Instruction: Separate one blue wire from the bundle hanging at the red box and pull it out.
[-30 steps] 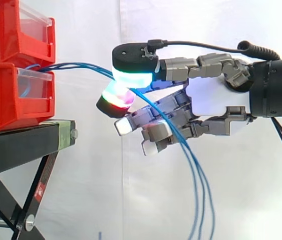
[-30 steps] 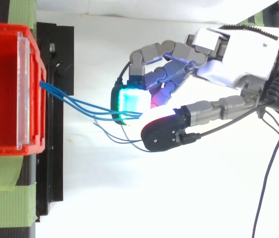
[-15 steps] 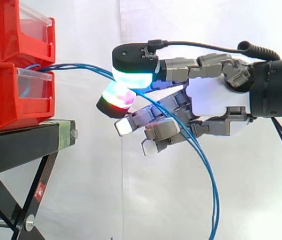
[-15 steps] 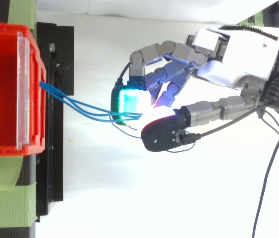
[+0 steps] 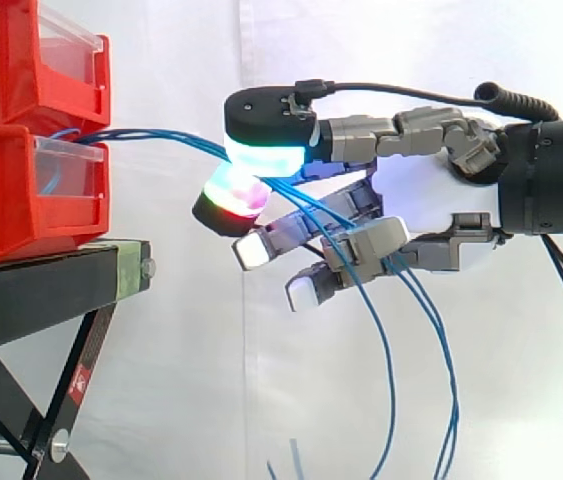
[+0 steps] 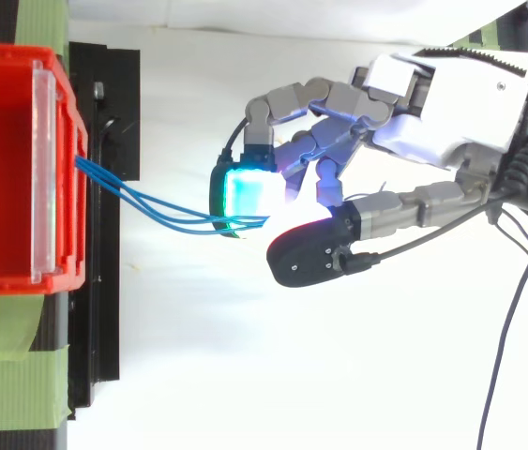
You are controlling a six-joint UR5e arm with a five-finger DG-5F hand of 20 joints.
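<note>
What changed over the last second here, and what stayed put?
A lower finger of the hand curled inward across the thin blue wires, whose hanging lengths swung and spread apart. Unchanged: the pinch of the glowing pads on the wires, the hand's position, the red plastic bins and the black stand.

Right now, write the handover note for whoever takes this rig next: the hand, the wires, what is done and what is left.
The hand is shut on the blue wires. It pinches them between two glowing fingers, out in front of the lower red bin.
Wires: several run together from the bin's front to the pinch, then droop past the other fingers and hang below the hand.
Done: the bundle is grasped.
Left: one wire hangs apart from the rest only below the hand, and the ends at the bin are not out. Isolate one wire, then pull it away from the bin.
</note>
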